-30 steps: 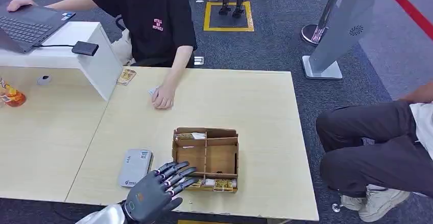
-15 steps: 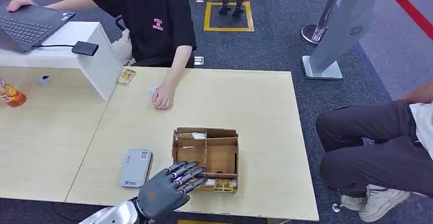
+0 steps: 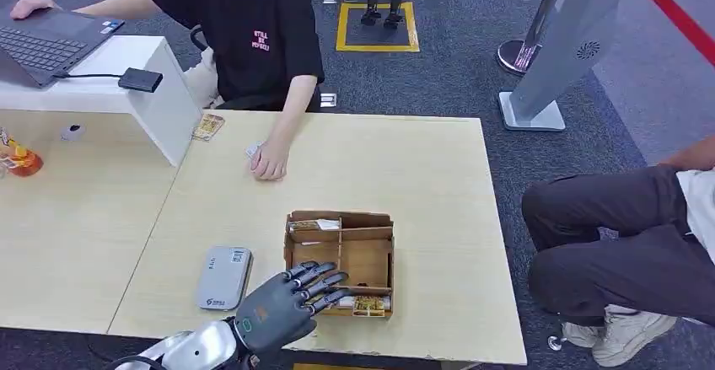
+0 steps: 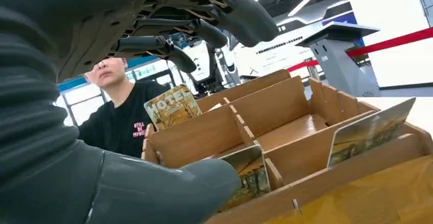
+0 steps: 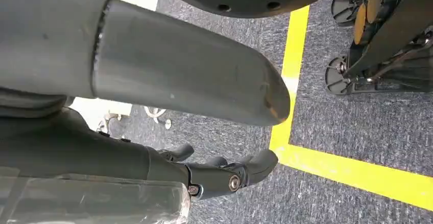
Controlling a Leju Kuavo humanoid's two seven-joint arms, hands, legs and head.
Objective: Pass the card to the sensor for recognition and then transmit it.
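Left hand (image 3: 282,305), fingers spread, empty, hovered over brown cardboard divided box (image 3: 371,256) w/ printed cards (image 3: 368,305), lower centre of frame. Grey rectangular sensor (image 3: 224,277) lay left of box on pale wood bench (image 3: 405,168). Right hand (image 5: 153,71): fingers apart, empty.

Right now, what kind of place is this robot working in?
Probably a reception or check-in desk in a demo hall: a person sits at a laptop behind the counter, a standing kiosk is nearby, and the carpet has yellow floor markings.
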